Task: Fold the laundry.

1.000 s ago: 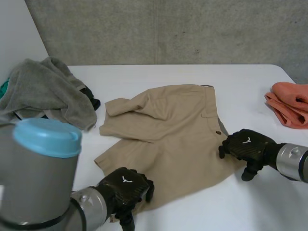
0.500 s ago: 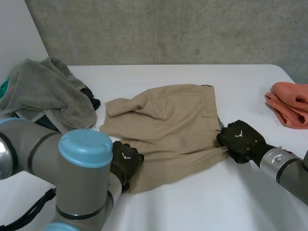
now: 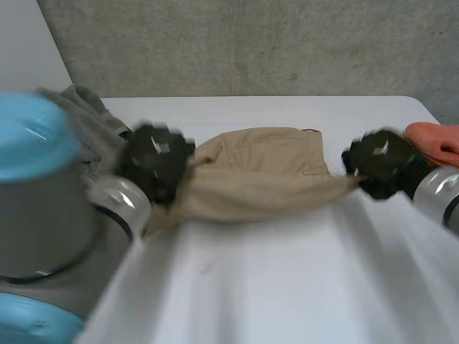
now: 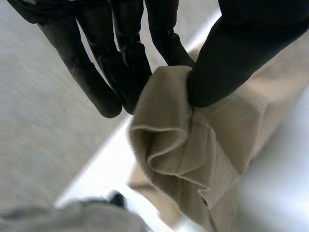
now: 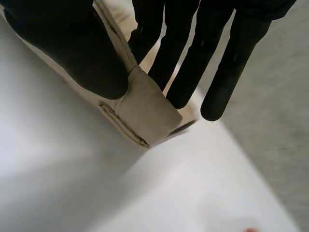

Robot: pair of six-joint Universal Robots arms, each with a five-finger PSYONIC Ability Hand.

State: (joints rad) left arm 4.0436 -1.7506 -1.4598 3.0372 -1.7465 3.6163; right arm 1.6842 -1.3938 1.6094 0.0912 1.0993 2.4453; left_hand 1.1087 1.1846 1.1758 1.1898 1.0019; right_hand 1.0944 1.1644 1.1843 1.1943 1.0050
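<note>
Tan shorts [image 3: 265,175] lie across the middle of the white table [image 3: 287,287], their near edge lifted and stretched between my two hands. My left hand [image 3: 154,161] pinches the leg-hem end of that edge; in the left wrist view the bunched tan cloth [image 4: 193,150] sits between the thumb [image 4: 231,63] and the fingers [image 4: 120,63]. My right hand [image 3: 384,163] pinches the waistband end, and the right wrist view has the folded waistband [image 5: 145,108] caught between thumb [image 5: 82,53] and fingers [image 5: 193,58]. Both hands are raised above the table.
A grey towel pile [image 3: 86,115] lies at the table's far left, behind my left arm [image 3: 43,208]. An orange cloth [image 3: 434,136] sits at the far right edge. Bare white table stretches in front of the shorts.
Both hands closed on the shorts' near edge, lifted it and carried it away from me over the rest of the shorts. The left arm swung up close to the camera.
</note>
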